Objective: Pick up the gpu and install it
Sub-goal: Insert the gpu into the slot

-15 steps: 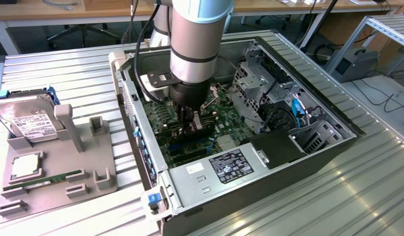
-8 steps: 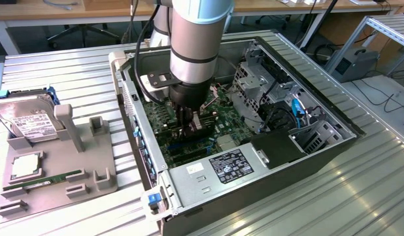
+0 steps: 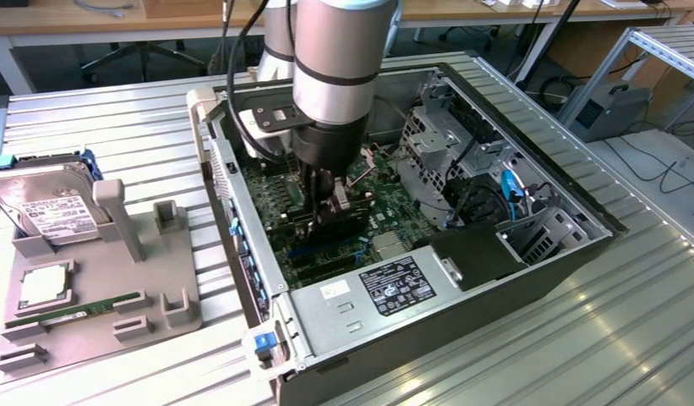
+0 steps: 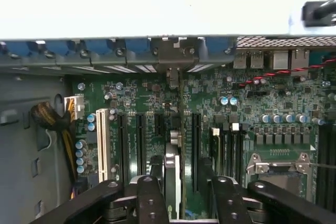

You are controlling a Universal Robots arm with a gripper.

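The gpu (image 4: 172,153) stands on edge in a slot of the green motherboard (image 4: 131,98) inside the open computer case (image 3: 549,182). Its silvery bracket end (image 4: 172,61) meets the case's rear slot wall. In the exterior view the dark card (image 3: 327,227) shows just below the arm's tool. My gripper (image 4: 184,184) hangs over the card's top edge with its black fingers (image 4: 149,192) spread to either side, open and apart from the card. From the exterior view the gripper (image 3: 322,203) reaches straight down into the middle of the case.
A grey holder tray (image 3: 99,313) on the exterior view's left carries a silver hard drive (image 3: 51,207), a processor chip (image 3: 45,288) and a green memory stick (image 3: 93,306). Inside the case are a power supply (image 3: 380,292), a drive cage (image 3: 443,139) and cables (image 4: 52,121).
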